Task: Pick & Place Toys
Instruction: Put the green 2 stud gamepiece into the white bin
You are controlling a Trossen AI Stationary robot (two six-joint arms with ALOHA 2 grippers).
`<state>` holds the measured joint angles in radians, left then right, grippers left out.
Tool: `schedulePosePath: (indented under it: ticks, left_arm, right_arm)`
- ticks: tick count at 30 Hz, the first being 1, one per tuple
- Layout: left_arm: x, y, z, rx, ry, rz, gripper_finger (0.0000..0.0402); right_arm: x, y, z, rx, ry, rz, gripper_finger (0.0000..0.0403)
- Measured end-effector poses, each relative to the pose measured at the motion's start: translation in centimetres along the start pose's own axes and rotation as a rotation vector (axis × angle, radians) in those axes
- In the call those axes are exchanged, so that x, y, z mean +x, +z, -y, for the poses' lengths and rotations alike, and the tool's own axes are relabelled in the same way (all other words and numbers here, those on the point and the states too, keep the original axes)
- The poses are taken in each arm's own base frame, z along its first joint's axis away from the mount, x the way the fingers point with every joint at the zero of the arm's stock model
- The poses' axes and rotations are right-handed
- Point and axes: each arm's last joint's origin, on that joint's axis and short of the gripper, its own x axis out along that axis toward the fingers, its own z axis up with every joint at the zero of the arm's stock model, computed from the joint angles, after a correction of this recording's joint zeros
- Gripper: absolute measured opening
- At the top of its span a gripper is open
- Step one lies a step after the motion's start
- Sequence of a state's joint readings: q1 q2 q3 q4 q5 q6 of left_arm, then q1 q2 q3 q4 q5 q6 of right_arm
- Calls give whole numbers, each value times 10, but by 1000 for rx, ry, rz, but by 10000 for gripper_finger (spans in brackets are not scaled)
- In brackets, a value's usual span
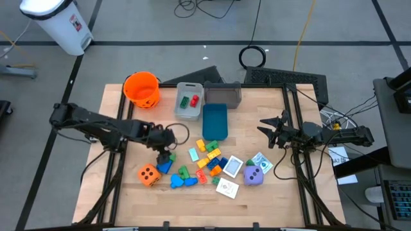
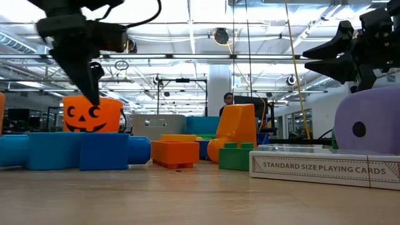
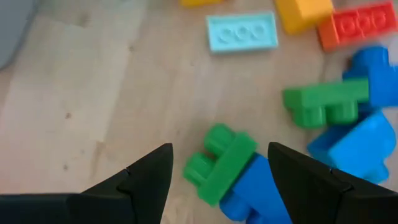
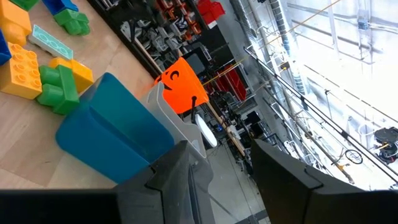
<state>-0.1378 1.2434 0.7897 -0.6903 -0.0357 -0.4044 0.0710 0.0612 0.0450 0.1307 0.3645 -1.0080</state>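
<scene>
We read the target as the green block (image 3: 219, 163) clipped on a blue block (image 3: 261, 193), lying directly below the left gripper (image 3: 221, 171) and between its two dark fingers in the left wrist view. Both look like hard moulded plastic: light, rigid, not fragile, but smooth, so we expect some slip on the studded faces. Our judgement is that the flat long sides of the green piece give the best purchase, with the fingers square across its narrow width rather than on the round studs.

The left gripper stands open, moderately wide, with clear wood showing between the left finger and the block; it holds nothing and touches nothing. A second green block (image 3: 326, 102) and a pale blue plate (image 3: 242, 32) lie farther ahead of it, and the orange die (image 1: 149, 174) sits just to its side in the high view.

The right gripper (image 1: 273, 131) waits over bare table, partly open and empty, with the purple die (image 1: 253, 175) near.
</scene>
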Motion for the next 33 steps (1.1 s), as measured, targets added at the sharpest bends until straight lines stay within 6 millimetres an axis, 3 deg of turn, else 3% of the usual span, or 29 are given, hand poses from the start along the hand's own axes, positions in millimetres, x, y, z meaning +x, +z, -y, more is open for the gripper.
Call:
schedulePosePath:
  ticks: [9, 18, 33]
  left_arm:
    - [25, -26, 6, -13, 16, 21, 271]
    - [39, -48, -1, 25, 57, -39, 271]
    - [41, -33, -13, -10, 200, 144, 271]
  right_arm:
    - [0, 0, 0, 0, 0, 0, 169]
    - [0, 0, 0, 0, 0, 0, 169]
    - [0, 0, 0, 0, 0, 0, 169]
